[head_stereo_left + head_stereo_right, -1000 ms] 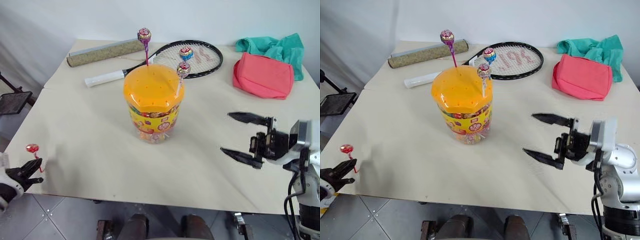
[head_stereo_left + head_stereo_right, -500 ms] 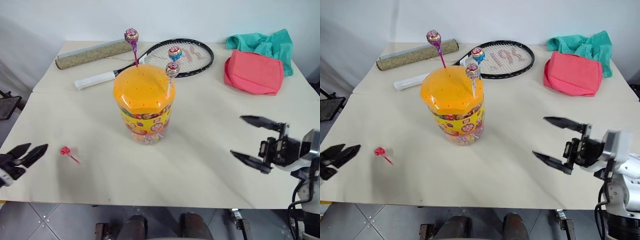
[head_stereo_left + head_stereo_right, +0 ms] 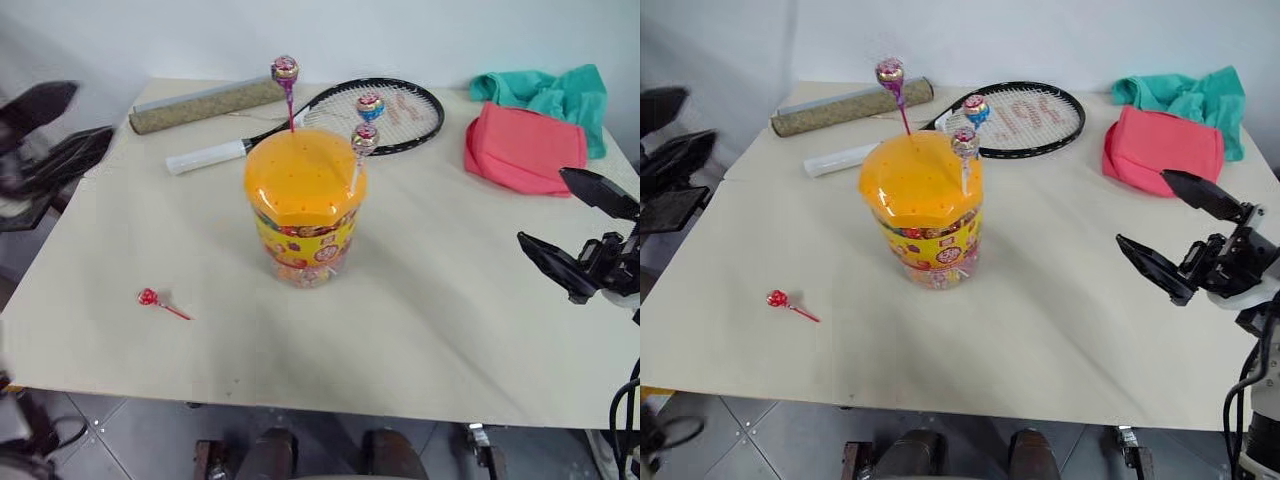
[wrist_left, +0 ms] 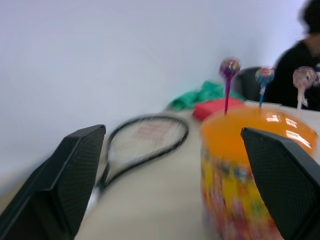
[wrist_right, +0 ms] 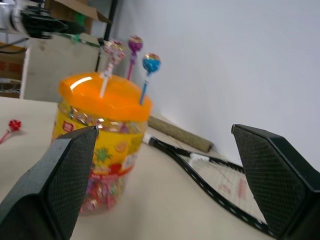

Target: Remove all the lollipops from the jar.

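The left claw [image 4: 170, 185] is standing wide open and gripping nothing; its 2 black fingers [image 4: 65, 180] are showing a fine cross-hatched texture in the left wrist view. That view is also showing a person in dark clothing [image 4: 300, 75] beyond the desk. The right claw [image 3: 1185, 235] is likewise standing wide open and empty, off the jar's right side. The right wrist view is showing a cardboard box [image 5: 75, 10] behind the jar.

The jar [image 3: 305, 215], clear plastic with a yellow label and an orange domed lid dotted with holes, is standing upright mid-desk [image 3: 420, 330]. 3 lollipops are standing in the lid: pink [image 3: 286, 69], blue [image 3: 370, 105], silver [image 3: 365, 137]. The red lollipop [image 3: 149, 297] is lying flat on the desk, well left of the jar.

Behind are lying a speckled rolled tube [image 3: 205, 103], a racket [image 3: 385, 112], a pink cloth [image 3: 522, 148] and a crumpled teal cloth [image 3: 550, 92].
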Controlling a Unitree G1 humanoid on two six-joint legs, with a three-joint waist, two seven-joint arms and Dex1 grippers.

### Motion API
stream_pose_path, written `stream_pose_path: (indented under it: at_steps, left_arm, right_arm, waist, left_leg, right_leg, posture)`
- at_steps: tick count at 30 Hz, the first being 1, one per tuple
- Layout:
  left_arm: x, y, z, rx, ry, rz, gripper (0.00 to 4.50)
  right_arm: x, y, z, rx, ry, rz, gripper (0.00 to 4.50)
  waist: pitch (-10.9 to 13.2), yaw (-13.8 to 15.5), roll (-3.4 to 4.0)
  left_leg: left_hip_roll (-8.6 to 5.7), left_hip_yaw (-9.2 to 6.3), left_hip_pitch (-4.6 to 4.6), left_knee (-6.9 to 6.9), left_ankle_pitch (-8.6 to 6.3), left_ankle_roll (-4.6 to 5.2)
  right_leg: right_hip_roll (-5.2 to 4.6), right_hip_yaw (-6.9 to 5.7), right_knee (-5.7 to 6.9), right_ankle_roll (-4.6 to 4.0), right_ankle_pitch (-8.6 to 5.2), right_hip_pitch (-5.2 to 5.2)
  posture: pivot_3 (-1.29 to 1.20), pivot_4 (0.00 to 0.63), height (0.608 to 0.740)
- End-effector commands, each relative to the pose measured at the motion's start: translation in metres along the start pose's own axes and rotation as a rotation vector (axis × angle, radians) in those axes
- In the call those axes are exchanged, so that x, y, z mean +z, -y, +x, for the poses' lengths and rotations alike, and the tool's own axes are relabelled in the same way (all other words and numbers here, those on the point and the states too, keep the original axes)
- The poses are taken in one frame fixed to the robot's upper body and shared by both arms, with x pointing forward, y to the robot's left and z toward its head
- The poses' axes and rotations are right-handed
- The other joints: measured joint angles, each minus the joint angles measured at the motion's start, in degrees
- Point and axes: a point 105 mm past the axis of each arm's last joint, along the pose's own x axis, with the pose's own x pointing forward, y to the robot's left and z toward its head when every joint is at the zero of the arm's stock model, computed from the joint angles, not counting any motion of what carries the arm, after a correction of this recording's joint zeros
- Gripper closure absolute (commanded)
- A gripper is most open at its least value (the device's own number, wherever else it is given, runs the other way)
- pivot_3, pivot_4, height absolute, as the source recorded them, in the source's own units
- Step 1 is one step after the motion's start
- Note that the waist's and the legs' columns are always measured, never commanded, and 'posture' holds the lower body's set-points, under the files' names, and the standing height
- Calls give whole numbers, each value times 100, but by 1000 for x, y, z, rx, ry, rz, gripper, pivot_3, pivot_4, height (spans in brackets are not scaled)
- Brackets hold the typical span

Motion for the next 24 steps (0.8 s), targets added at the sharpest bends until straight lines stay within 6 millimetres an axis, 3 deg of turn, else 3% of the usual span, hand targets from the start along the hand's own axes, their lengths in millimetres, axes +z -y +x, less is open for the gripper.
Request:
stream_pose_path:
  at_steps: [1, 7, 10, 13, 24]
  left_arm:
    - [-11, 3, 46, -103, -18, -25, 32]
    - [-16, 11, 113, -201, 41, -80, 32]
    - [-15, 20, 131, -258, 57, -104, 32]
    - [-15, 16, 138, -241, 56, -141, 32]
    - [-11, 15, 129, -298, -2, -144, 3272]
  right_arm:
    - [11, 3, -3, 5, -7, -58, 0]
    - [14, -4, -5, -14, -10, -44, 0]
    - [12, -11, -2, -13, -14, -36, 0]
    - [15, -13, 1, -29, -8, -44, 0]
    - [16, -14, 2, -52, -14, -55, 0]
  waist:
    - [2, -73, -2]
    - [9, -208, -15]
    - [9, -199, -15]
    - [10, -172, -16]
    - [12, -157, -19]
  left_leg:
    - [3, 10, -7, 0, 0, 0]
    - [16, 31, -35, 17, 0, 0]
    - [21, 37, -32, 18, 0, 1]
    - [21, 37, -31, 24, 0, 0]
    - [18, 26, -38, 54, 0, 0]
  right_leg:
    - [3, -12, 4, 0, 0, -7]
    - [-2, -79, 7, 0, 0, -22]
    - [-2, -85, 9, 0, 0, -23]
    - [-3, -86, 15, 0, 0, -23]
    - [-7, -87, 31, 0, 0, -22]
  posture:
    - [0, 150, 740]
    - [0, 150, 740]
    - [0, 150, 740]
    - [0, 150, 740]
    - [0, 150, 740]
